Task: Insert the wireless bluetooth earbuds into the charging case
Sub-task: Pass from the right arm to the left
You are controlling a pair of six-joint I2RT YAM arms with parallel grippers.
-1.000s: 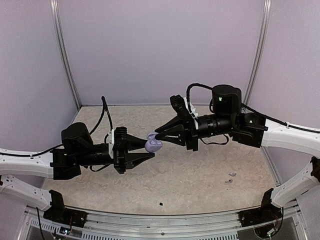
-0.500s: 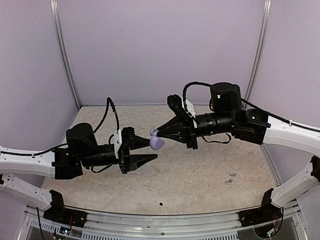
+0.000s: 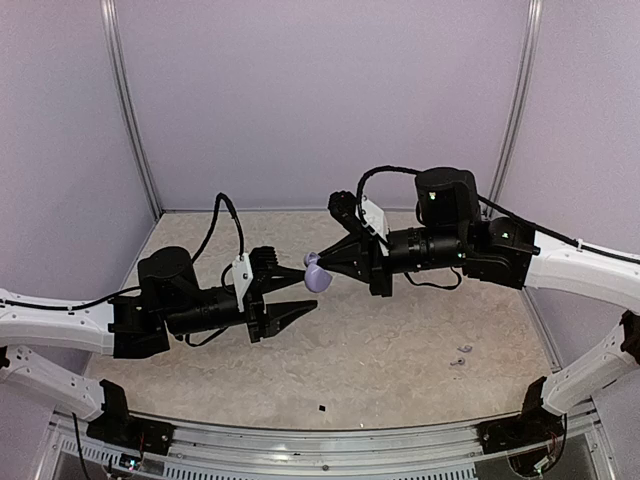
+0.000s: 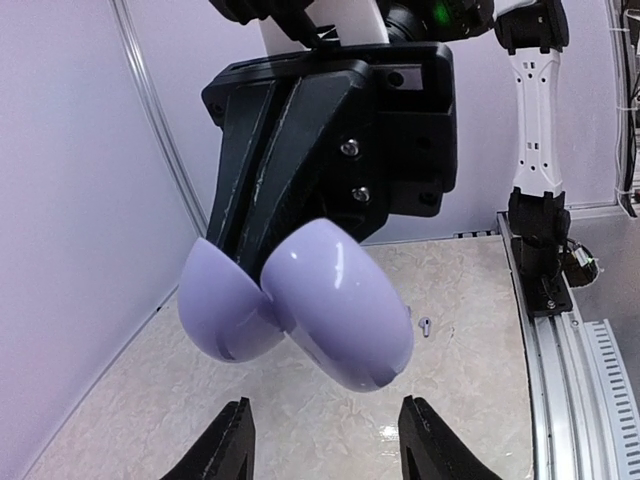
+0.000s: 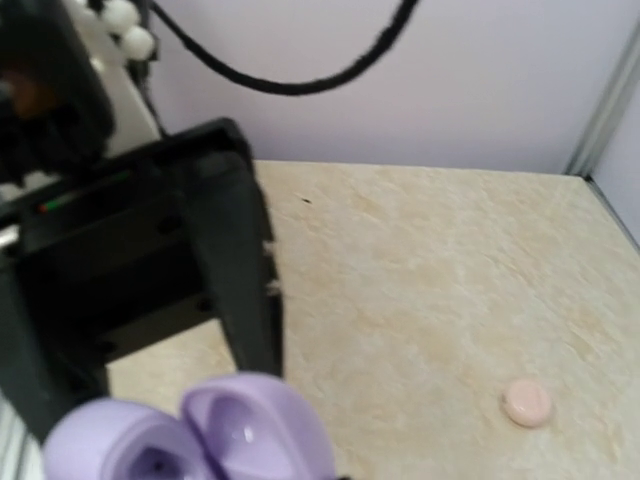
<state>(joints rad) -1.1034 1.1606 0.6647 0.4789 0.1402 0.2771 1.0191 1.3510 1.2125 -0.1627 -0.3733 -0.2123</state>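
**Right fingers** [image 3: 345,262]: closed together on the glossy lilac pebble-shaped charging case [image 4: 300,310], pinching it where its two halves meet. The case hangs in the air between the two arms with its halves swung apart. The right wrist view shows the hollows inside.

**Left fingers** [image 4: 230,445]: spread apart and gripping nothing, with the tips just below the case and not touching it.

**Tiny pale stemmed wireless earbuds** [image 3: 462,352]: lying on the beige speckled desk [image 3: 400,370] on the right arm's side, well apart from the case. One shows past the case in the left wrist view.

**Small round pale-pink disc** [image 5: 527,402]: on the desk, apart from everything else. You cannot tell what it is.

**Handling, as a judgement:** Treat the case as light, rigid and slick. A pinch at the joint may let it pivot, so hold it level. Expect each earbud to be lighter yet, smooth, and apt to skid or flick away. Take it gently across the stem or bulb with the fingertips only, then seat it stem-first in its hollow.
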